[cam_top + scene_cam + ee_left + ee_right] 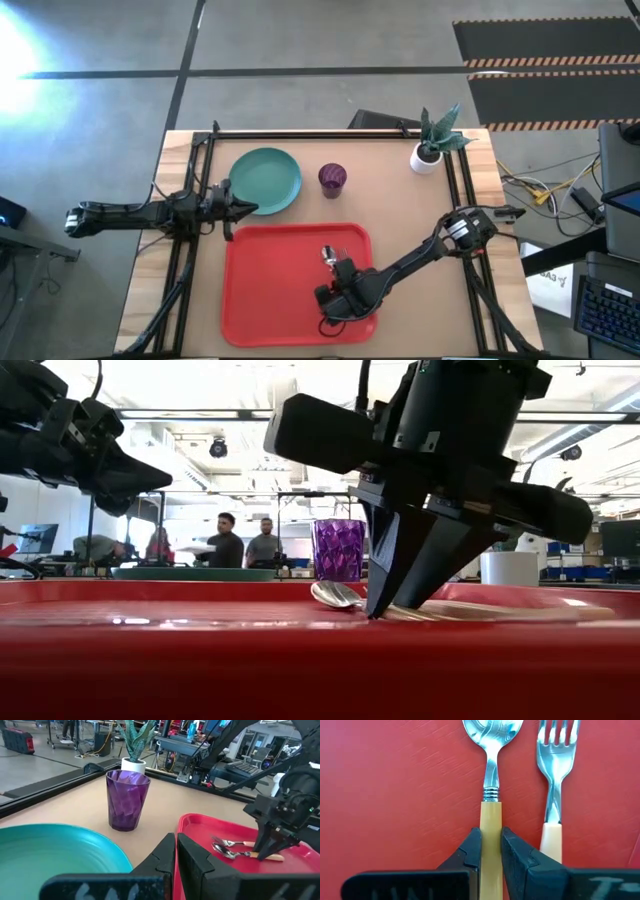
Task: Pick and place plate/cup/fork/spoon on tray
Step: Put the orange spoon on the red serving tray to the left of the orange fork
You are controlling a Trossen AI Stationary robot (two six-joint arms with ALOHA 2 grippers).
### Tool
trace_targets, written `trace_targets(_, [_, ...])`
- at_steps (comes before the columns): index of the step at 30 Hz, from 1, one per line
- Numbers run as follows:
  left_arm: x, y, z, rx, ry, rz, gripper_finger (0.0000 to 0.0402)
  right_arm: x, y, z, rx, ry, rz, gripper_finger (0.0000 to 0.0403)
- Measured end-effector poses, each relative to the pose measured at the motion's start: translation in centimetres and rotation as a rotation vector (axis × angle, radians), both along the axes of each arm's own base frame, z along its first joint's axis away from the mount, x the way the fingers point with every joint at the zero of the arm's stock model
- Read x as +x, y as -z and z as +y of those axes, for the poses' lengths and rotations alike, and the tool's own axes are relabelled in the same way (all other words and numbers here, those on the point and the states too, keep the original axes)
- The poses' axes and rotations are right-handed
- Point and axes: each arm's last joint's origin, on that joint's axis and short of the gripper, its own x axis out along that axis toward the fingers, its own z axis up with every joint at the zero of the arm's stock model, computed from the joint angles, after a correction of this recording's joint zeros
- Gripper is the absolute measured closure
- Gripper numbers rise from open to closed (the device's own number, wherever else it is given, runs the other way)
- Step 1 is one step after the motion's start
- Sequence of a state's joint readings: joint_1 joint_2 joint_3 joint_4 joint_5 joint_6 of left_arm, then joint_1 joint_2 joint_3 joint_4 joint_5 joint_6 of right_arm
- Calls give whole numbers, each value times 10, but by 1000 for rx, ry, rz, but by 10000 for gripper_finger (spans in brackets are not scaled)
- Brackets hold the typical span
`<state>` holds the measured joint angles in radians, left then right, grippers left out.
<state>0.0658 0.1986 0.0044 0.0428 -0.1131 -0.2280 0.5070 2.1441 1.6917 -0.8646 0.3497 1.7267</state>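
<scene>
On the red tray [260, 300] lie the spoon [491, 750] and the fork [555, 780] side by side, handles toward my right gripper [491, 840], which is shut on the spoon's handle. The fork lies flat on the tray floor, touched by nothing. Beyond the tray's far edge the teal plate [265, 180] and the purple cup [333, 178] stand on the table. My left gripper [245, 207] hovers shut at the plate's near rim, holding nothing. My right gripper pinches the spoon's orange-tan handle [491, 822] between its two fingers, a little behind the metal neck. The fingers [390, 575] come steeply from above and run along the handle. The spoon lies about level, its bowl [335, 595] low over the tray floor.
A white pot with a green plant [428, 155] stands at the table's far right corner. Black rails [190, 230] run along the table's left, right and far edges. People stand in the room behind the table.
</scene>
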Motion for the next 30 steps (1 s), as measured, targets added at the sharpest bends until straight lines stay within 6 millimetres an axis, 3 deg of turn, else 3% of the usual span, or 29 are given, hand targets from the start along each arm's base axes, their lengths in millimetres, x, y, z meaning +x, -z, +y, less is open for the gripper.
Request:
trace_targets(21, [0, 0, 0, 0, 0, 3, 402, 1, -9, 7, 7, -58, 0, 323])
trace_targets(30, [0, 0, 0, 0, 0, 3, 402, -1, -28, 5, -15, -94, -40, 310])
